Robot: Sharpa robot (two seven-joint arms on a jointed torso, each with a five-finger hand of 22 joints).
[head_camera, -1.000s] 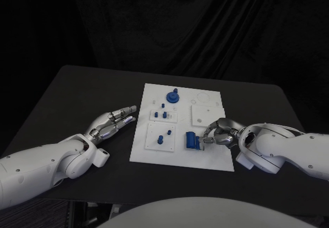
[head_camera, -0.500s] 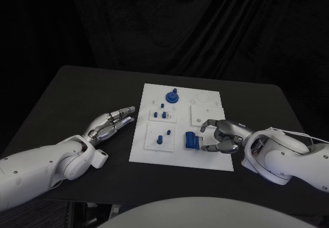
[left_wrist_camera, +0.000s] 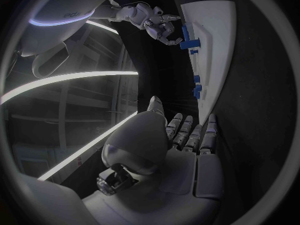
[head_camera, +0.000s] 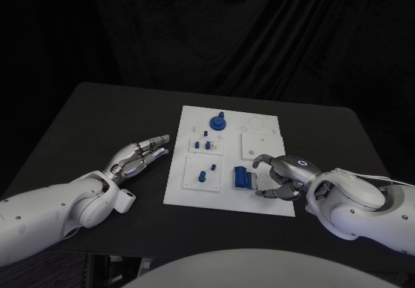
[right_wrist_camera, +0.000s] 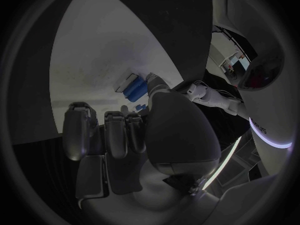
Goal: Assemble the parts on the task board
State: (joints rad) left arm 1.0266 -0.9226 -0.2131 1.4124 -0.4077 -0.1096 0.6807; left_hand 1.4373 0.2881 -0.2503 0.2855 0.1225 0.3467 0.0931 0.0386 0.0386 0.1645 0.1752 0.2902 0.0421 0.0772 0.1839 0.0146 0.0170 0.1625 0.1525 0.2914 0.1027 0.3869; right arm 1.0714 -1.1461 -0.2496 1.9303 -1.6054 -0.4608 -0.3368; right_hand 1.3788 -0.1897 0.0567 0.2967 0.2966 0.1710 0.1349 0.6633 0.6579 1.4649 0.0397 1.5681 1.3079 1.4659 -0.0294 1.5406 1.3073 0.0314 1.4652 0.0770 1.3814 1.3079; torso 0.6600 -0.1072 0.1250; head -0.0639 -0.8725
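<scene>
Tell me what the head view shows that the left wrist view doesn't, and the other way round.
Head view alone: the whole task board face-on, with the round blue part at its far end. Left wrist view alone: the back of the left hand, fingers straight, held up beside the board's edge. Both: the right hand above the blue block near the board's near end, not gripping it.

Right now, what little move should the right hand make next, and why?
Probably come down and close its fingers on the blue block. The right hand is curled above the board, seemingly not gripping yet. The left hand is held open above the table, holding nothing.
</scene>
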